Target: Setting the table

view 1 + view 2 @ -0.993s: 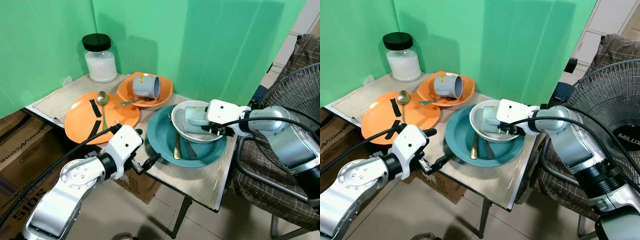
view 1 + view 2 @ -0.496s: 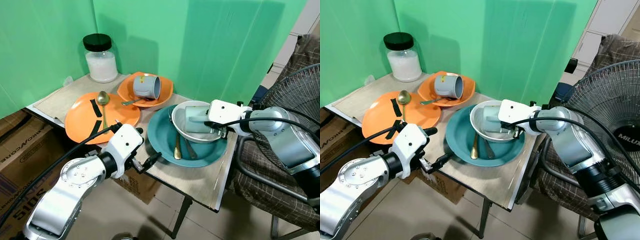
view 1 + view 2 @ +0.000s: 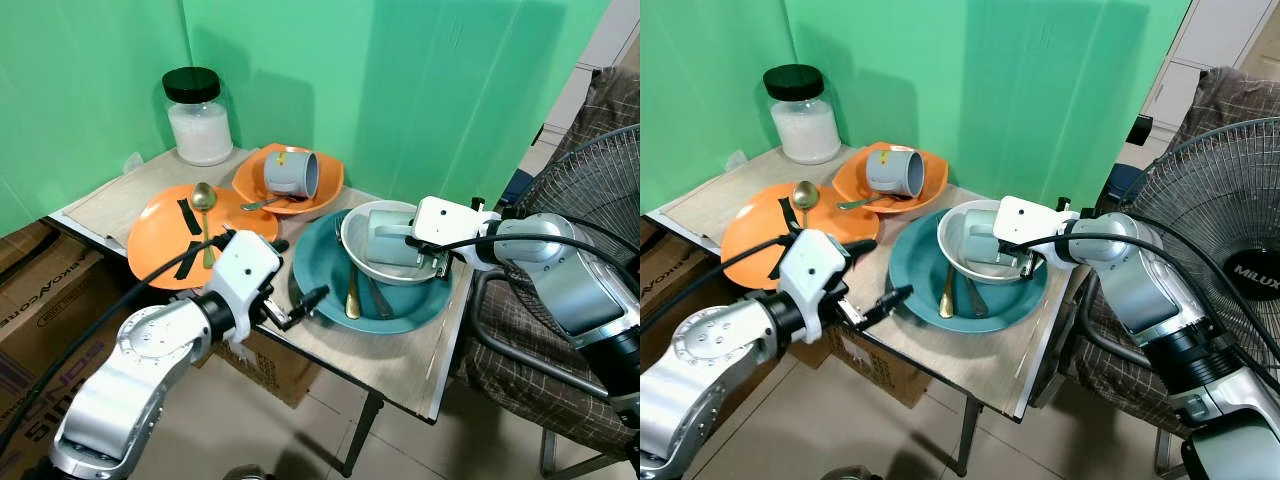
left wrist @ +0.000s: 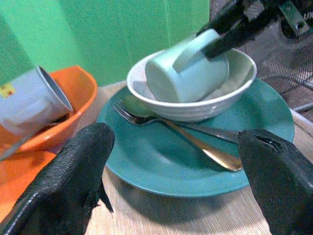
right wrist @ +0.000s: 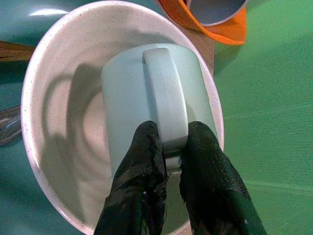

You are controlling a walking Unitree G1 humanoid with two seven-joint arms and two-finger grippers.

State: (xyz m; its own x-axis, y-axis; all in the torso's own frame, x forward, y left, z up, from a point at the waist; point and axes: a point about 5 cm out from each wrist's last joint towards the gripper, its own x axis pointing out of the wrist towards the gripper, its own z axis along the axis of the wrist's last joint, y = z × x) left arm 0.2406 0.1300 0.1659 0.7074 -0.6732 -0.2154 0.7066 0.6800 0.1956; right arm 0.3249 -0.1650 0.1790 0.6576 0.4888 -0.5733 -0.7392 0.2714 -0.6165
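Where any lettering shows, it reads "MILUX" on the hub of the black wire fan (image 3: 1240,270) at 3 o'clock, and the grey mug (image 3: 291,172) carries a small yellow sticker, too small to read. One pale blue ceramic mug (image 5: 151,103) lies on its side in one white speckled bowl (image 5: 58,147), which sits on one round teal plate (image 3: 400,315) at the table's centre, with a gold spoon (image 3: 353,297) and a fork under the bowl. Two orange dishes (image 3: 160,235) lie at 10 o'clock, one glass jar with a black lid (image 3: 198,115) at 11. The right gripper (image 5: 167,147) pinches the mug's handle, fingers nearly together. The left gripper (image 4: 176,166), spread wide and holding nothing, has risen closer to the teal plate's near rim than half a second ago.
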